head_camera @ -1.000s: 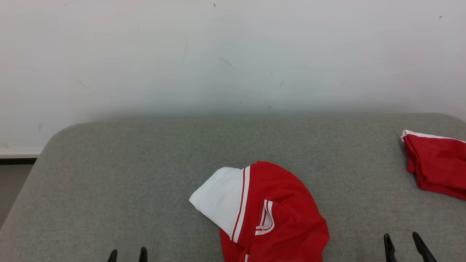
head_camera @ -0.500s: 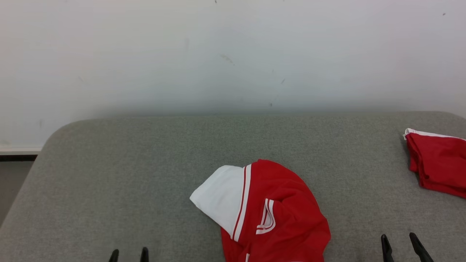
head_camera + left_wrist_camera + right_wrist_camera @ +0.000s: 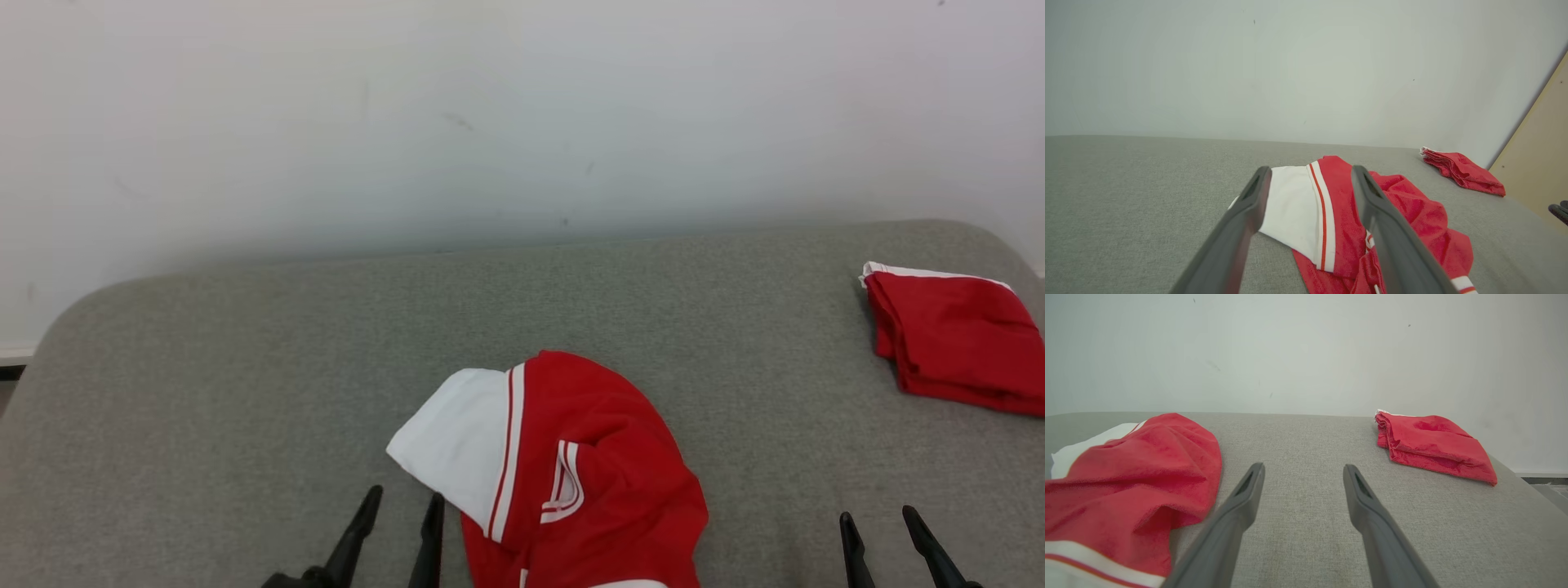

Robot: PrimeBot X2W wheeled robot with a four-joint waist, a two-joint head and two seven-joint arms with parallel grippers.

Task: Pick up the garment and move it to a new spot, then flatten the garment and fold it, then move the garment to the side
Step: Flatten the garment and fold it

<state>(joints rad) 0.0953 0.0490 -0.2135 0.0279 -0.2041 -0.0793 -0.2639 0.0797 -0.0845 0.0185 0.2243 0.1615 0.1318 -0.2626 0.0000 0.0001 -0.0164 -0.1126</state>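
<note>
Grey fabric surface (image 3: 245, 343) — crumpled garment (image 3: 588, 457), folded red cloth (image 3: 947, 343).

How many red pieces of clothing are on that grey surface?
2. A crumpled red-and-white garment lies front and centre; a folded red garment sits far right. Others could lie outside the frame.

The left gripper (image 3: 406, 495) is at the near edge, left of centre. Its two long dark fingers (image 3: 351, 535) are spread wide, and their tips lean toward the far right. The right gripper (image 3: 877, 514) sits low at the near right, fingers equally parted, tips pointing far and tilting slightly left. Both are empty.
</note>
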